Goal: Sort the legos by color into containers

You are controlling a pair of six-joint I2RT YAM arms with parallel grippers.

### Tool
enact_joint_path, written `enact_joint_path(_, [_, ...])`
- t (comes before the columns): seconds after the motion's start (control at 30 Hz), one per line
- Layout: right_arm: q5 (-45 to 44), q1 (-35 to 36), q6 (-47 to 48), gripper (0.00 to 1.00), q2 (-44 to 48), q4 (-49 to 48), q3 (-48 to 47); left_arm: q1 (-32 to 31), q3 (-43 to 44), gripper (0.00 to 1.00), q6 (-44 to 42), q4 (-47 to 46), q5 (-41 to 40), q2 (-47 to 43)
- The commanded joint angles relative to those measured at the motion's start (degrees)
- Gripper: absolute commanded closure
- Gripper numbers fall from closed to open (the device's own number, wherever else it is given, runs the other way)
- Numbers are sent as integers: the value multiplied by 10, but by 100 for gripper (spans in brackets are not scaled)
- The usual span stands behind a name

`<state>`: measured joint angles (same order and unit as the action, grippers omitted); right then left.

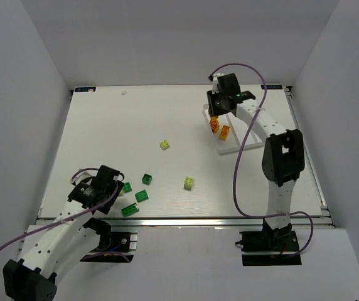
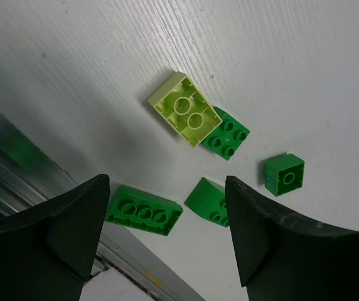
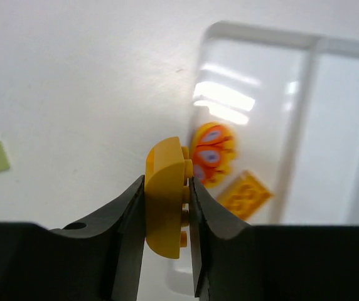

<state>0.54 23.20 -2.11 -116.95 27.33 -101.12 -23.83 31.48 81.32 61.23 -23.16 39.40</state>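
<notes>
My right gripper [image 3: 167, 207] is shut on a curved orange brick [image 3: 165, 188], held on edge just over the left rim of the white tray [image 3: 261, 39]. Below it, the tray's left compartment holds an orange brick [image 3: 245, 195] and an orange butterfly-printed piece [image 3: 212, 153]. My left gripper [image 2: 167, 188] hangs open over the near left of the table, holding nothing. Under it lie a long dark green brick [image 2: 143, 210], a curved dark green one [image 2: 208, 199], a flat dark green one [image 2: 228, 135], a green cube [image 2: 284, 175] and a pale yellow-green brick [image 2: 184, 116].
Another pale yellow-green brick [image 1: 165, 145] lies mid-table, left of the tray [image 1: 233, 149]. The metal rail of the table's front edge [image 2: 16, 163] runs close beside the left gripper [image 1: 113, 185]. White walls enclose the table on three sides. A purple cable loops off each arm.
</notes>
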Motion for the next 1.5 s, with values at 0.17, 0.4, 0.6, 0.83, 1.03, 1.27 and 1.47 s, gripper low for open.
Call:
enact_joint_path(0.17, [-57,-68,94,86,-30,-44,8,-1,20,10,25,-28,-43,68])
enact_joint_path(0.4, [-12,-89,138,32,-89,-7,-83,5,22,6,33,-51,-40,117])
enact_joint_path(0.6, [69,-101,150,22,-47,-13,-59,22,14,8,60,-82,-21,154])
enact_joint_path(0.83, [137,-117,141,21,19,-24,-14,52,10,10,81,-117,-8,168])
enact_joint_path(1.03, [234,-133,179,21,61,-16,21,77,8,16,80,-141,7,209])
enact_joint_path(1.27, [268,-143,178,21,92,-19,54,102,1,24,69,-158,22,247])
enact_joint_path(1.47, [302,-155,188,22,108,-11,70,119,5,65,51,-178,37,251])
